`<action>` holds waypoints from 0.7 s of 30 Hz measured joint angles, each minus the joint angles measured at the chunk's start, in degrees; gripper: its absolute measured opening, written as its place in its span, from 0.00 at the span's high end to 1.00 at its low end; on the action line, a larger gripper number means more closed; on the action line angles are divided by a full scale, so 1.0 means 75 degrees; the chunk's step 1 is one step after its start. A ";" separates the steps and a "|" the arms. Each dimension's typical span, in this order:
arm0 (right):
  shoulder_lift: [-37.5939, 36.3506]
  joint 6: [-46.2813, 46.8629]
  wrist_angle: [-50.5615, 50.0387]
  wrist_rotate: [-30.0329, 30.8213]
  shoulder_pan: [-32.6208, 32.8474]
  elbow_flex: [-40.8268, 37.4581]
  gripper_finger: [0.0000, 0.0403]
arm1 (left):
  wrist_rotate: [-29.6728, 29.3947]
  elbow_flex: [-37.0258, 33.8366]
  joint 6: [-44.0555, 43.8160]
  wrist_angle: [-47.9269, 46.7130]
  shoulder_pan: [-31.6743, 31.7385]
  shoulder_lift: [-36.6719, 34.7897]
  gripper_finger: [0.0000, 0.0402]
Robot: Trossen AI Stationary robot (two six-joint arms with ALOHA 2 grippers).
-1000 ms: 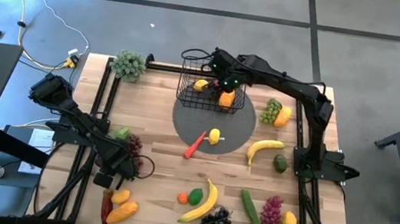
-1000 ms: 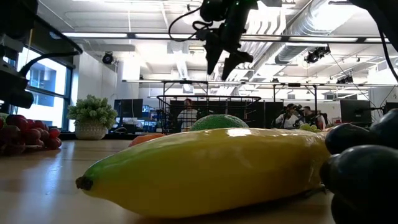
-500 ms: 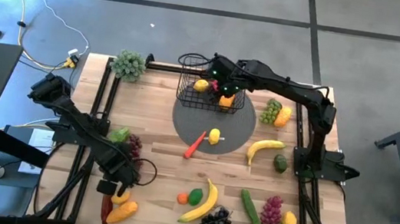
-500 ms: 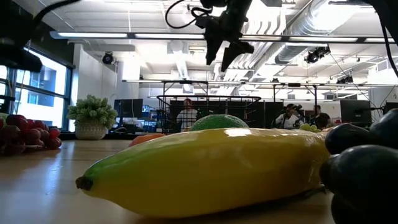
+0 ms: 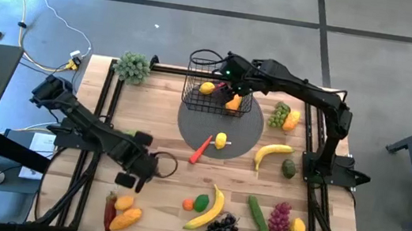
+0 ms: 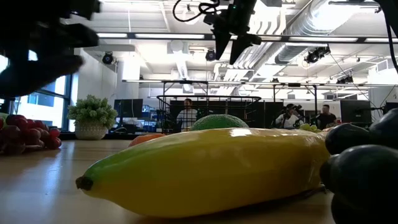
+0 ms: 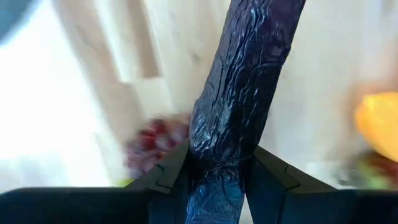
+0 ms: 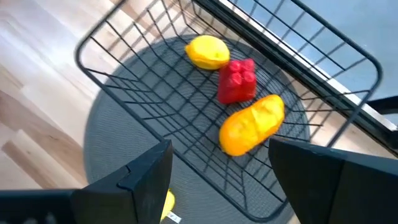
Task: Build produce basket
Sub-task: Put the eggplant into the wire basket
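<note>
Sitting on the grey round mat (image 5: 245,130) at the far middle of the desk (image 5: 162,205), the basket (image 5: 192,82) stands upright with its mouth open to the ceiling and its long axis running side to side across the desk. It holds a lemon (image 8: 208,51), a red piece (image 8: 237,81) and an orange-yellow piece (image 8: 252,124). The right tool (image 5: 231,73) hangs just above it, fingers spread and empty. The change is on the other side: the left tool (image 5: 138,177) has swung away from the near edge, where it was half a second ago, and is now nearer the desk's middle. It is pinching a dark wrinkled piece (image 7: 249,74); I cannot tell which fruit or vegetable it is. Its long axis runs straight out ahead between the fingers, past their tips, with the red grapes (image 7: 155,142) blurred on the desk beneath. I judge another item is picked and on its way, the basket well apart from it.
</note>
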 joint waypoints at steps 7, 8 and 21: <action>-0.0014 -0.0112 -0.0191 0.0034 -0.0283 0.0000 0.39 | -0.0863 0.0394 0.1461 -0.0017 0.1308 0.0000 0.73; -0.0014 -0.0146 -0.0188 0.0100 -0.0315 0.0000 0.39 | -0.1003 0.0468 0.1705 -0.0013 0.1526 0.0000 0.73; -0.0014 -0.0493 -0.0182 0.0621 -0.1037 0.0000 0.39 | -0.1863 0.1884 0.4440 0.0931 0.4808 0.0000 0.73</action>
